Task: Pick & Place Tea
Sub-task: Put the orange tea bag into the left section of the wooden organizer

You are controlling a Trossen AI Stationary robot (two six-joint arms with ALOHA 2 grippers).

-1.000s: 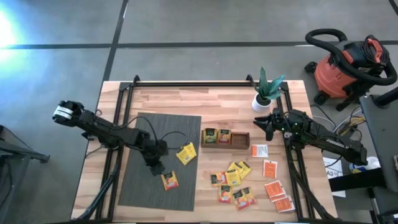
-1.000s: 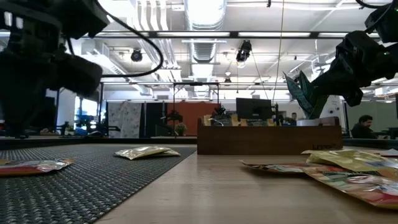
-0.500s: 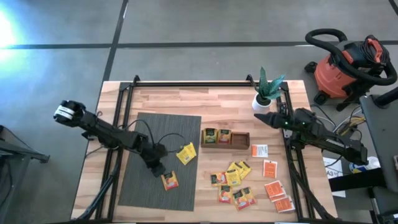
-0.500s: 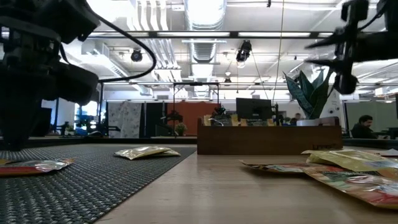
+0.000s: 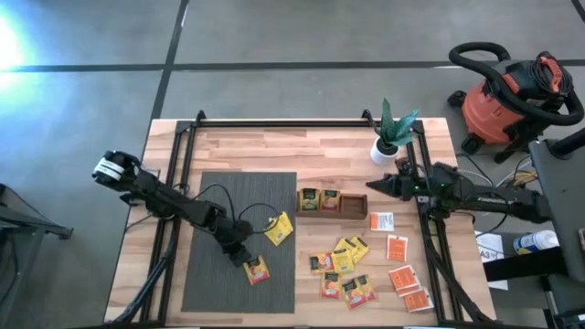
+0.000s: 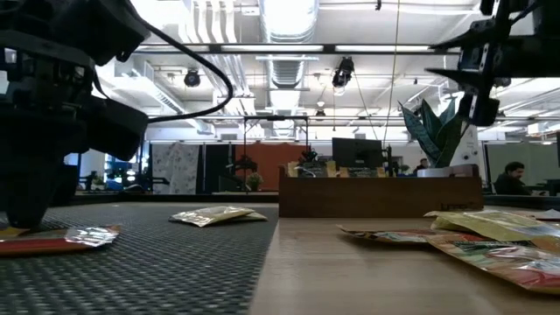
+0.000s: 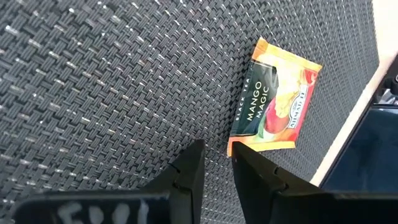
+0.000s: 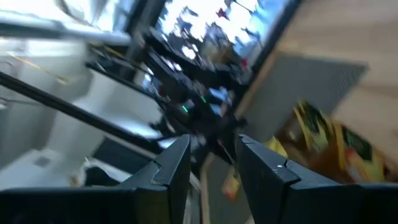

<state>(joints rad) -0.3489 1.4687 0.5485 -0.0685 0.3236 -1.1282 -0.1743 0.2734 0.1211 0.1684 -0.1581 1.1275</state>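
Observation:
An orange "Mango Magic" sachet [image 7: 273, 106] lies flat on the dark woven mat [image 5: 215, 206]; it also shows from above as the orange sachet [image 5: 256, 270]. My left gripper [image 5: 241, 255] is down on the mat right beside that sachet's corner, with its fingers partly open. A yellow sachet [image 5: 279, 228] lies over the mat's right edge. The brown wooden tray [image 5: 355, 205] holds two yellow-and-dark sachets. Several more sachets [image 5: 343, 265] lie loose on the wood near the tray. My right gripper [image 5: 373, 186] hovers partly open above the tray's right end. My left gripper stands with its partly open fingertips [image 7: 198, 149] on the woven mat [image 7: 124, 93], coming from above at a slant, next to the orange sachet's corner [image 7: 233, 144]. I cannot tell whether a finger touches the sachet itself. The sachet lies flat on the mat.
A potted plant [image 5: 388, 135] stands at the table's far right. Black frame rails [image 5: 302, 123] run along the far side and both flanks. Orange-and-white sachets [image 5: 407, 279] lie near the right edge. A red shop vacuum [image 5: 512, 96] sits on the floor beyond the table.
My left gripper has moved toward the table's near edge and a little right. The mat has slid the same way, carrying the orange and yellow sachets with it. My right gripper has turned about its wrist and shifted slightly left toward the tray.

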